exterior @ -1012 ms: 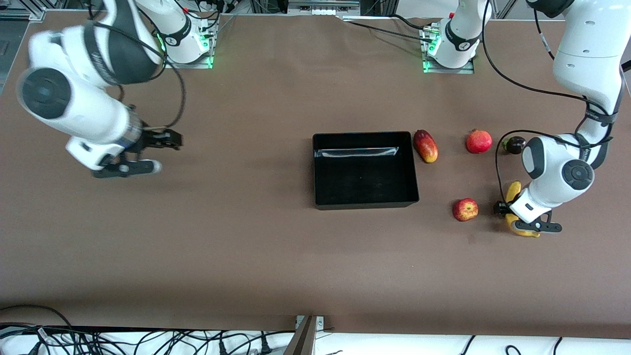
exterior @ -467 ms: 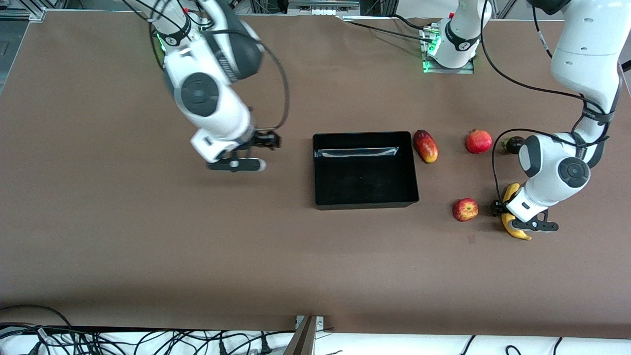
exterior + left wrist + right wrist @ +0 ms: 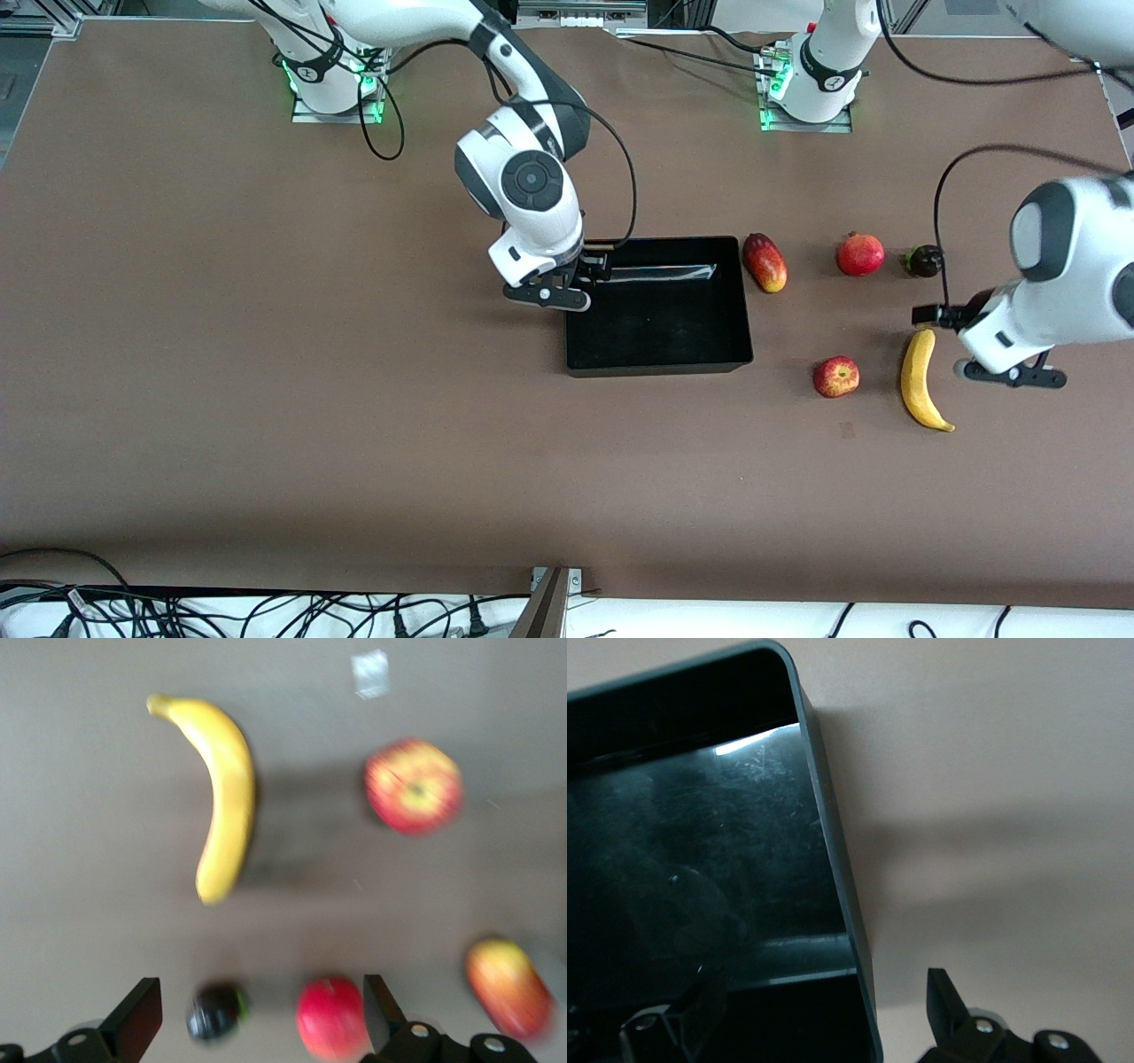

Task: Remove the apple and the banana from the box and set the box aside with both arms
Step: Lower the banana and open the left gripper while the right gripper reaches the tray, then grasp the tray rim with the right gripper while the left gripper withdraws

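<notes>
— Where is the right end effector point(image 3: 567, 288), and how wide is it?

— It hangs over the wall of the black box point(image 3: 657, 359) that faces the right arm's end of the worktop. Its fingers point(image 3: 946, 994) are spread, one to each side of that wall, and pinch nothing; I can't tell whether they touch it.

— And the left end effector point(image 3: 997, 359)?

— It's up over bare worktop point(image 3: 354, 425) near the edge at the left arm's end, just beside the banana point(image 3: 920, 379). Its fingers point(image 3: 137, 1017) are spread wide and empty.

— Where do the fruits lie?

— The banana and the apple point(image 3: 835, 376) lie apart on the worktop, between the box and that edge, the apple closer to the box. The box sits about mid-worktop with nothing in it.

— Anything else on the surface?

— A mango point(image 3: 765, 261) just beside the box's corner, then a pomegranate point(image 3: 860, 253) and a small dark fruit point(image 3: 923, 260) in a row toward the left arm's end. The brown worktop has cables point(image 3: 221, 611) below its front edge.
</notes>
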### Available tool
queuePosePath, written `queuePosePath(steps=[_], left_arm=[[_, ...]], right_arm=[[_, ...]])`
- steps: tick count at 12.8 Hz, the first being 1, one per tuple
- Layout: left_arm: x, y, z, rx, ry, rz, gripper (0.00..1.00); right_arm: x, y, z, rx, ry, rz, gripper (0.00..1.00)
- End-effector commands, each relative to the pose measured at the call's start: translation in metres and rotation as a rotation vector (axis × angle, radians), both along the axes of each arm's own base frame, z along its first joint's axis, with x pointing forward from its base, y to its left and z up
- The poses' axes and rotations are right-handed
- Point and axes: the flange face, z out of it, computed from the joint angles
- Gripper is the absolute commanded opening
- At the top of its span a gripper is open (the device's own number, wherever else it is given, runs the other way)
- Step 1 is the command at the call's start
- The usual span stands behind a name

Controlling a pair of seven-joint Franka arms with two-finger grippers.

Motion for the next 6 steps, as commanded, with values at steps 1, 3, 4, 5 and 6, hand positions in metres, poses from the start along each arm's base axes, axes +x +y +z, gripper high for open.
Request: queuePosePath(steps=[1, 3, 4, 5, 6], left_arm=[[-0.017, -0.017, 0.090, -0.036, -0.006, 0.007, 1.00], [-0.032, -0.022, 0.156, -0.101, -0.100, 0.053, 1.00], [-0.041, -0.025, 0.186, -0.102, -0.156, 0.059, 1.00], [-0.049, -0.031, 0.205, -0.099, -0.189, 0.059, 1.00], [-0.054, -0.036, 0.222, -0.098, -0.222, 0.064, 1.00]], right_arm=[[0.007, 0.008, -0.029, -0.010, -0.038, -0.005, 0.97], [0.004, 0.012, -0.049, -0.018, -0.049, 0.008, 0.64], [0.007, 0.008, -0.052, -0.032, -0.058, 0.031, 0.27], [0.011, 0.003, -0.051, -0.040, -0.066, 0.066, 0.00], [0.019, -0.006, -0.048, -0.042, -0.064, 0.079, 0.00]])
